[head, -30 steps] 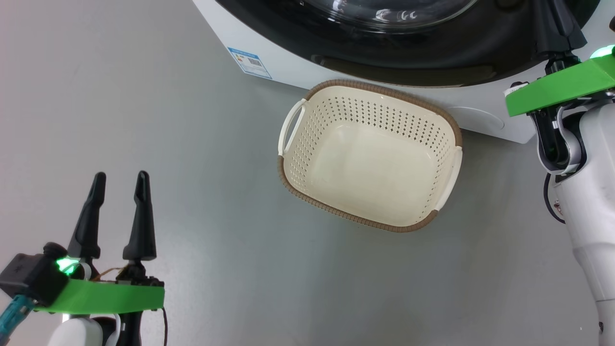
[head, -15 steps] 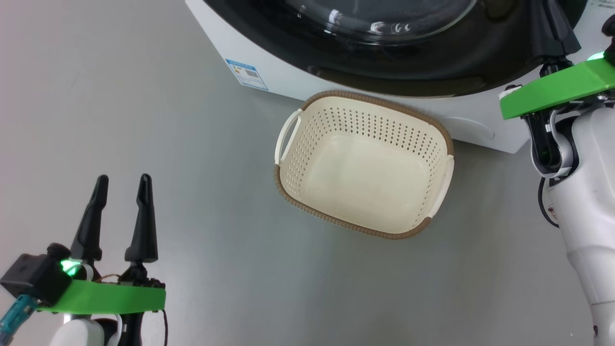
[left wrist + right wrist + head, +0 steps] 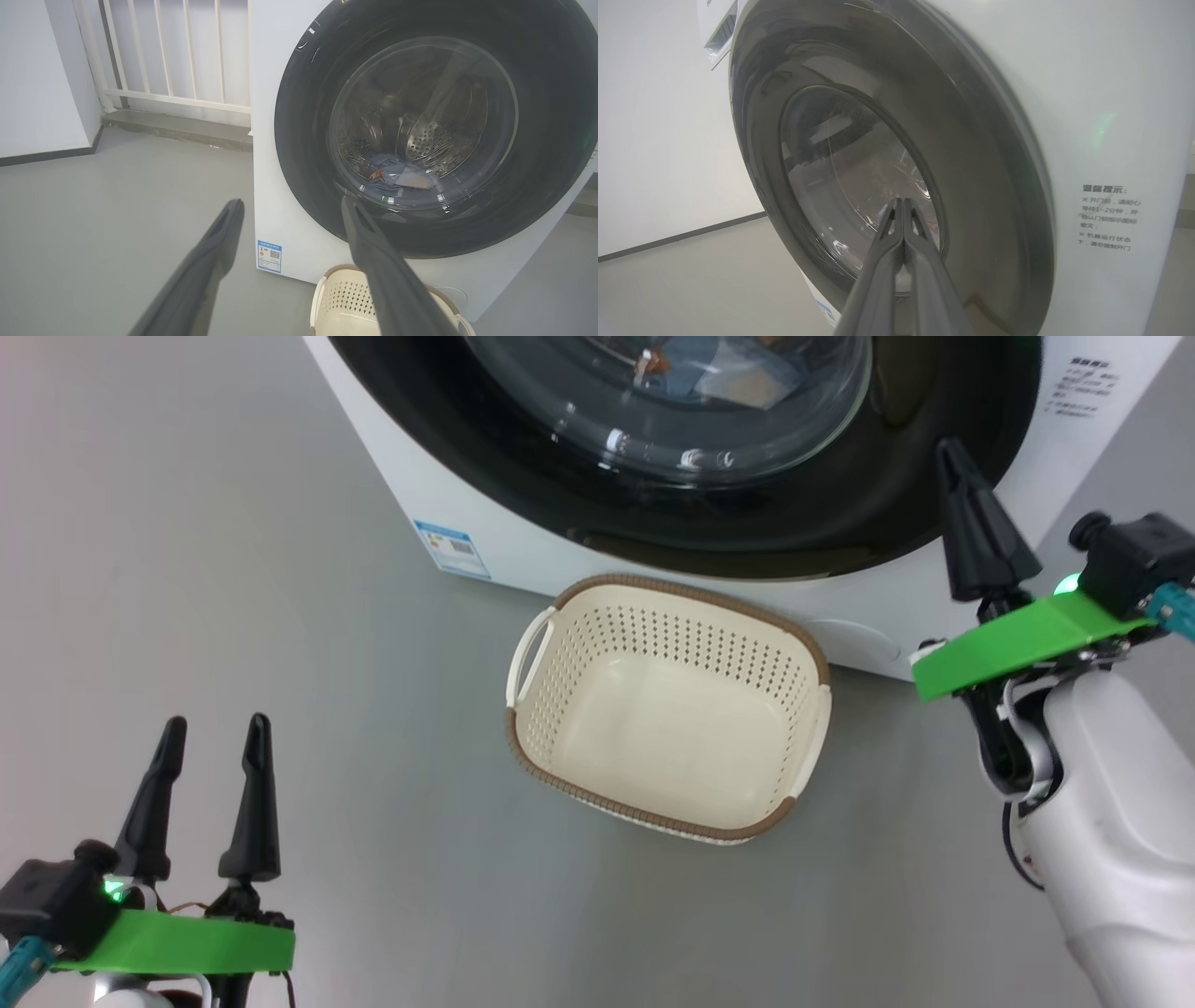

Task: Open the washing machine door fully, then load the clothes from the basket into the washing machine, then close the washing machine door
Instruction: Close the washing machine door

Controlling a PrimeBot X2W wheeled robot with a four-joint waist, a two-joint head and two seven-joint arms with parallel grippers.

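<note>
Door: the washing machine door (image 3: 840, 523) fills 12 o'clock of the head view. It looks flush with the white washing machine (image 3: 392, 504), so I judge the closing step done or nearly so.
Clothes: the clothes (image 3: 397, 173) lie at the bottom of the drum, at 6 o'clock of the door's window.
Basket: the basket (image 3: 691, 593) stands empty at the centre, just in front of the machine. That is probably to keep the carry to the drum short.
Right gripper: the right gripper (image 3: 950, 448) is at 2 o'clock with its fingers pressed together on nothing. Its tip is by the door's black rim, likely as a stiff pusher. I cannot tell whether it touches.
Left gripper: the left gripper (image 3: 217, 722) is at 8 o'clock, fingers spread wide and empty. It hangs over bare floor, well apart from the basket, apparently parked out of the way.
</note>
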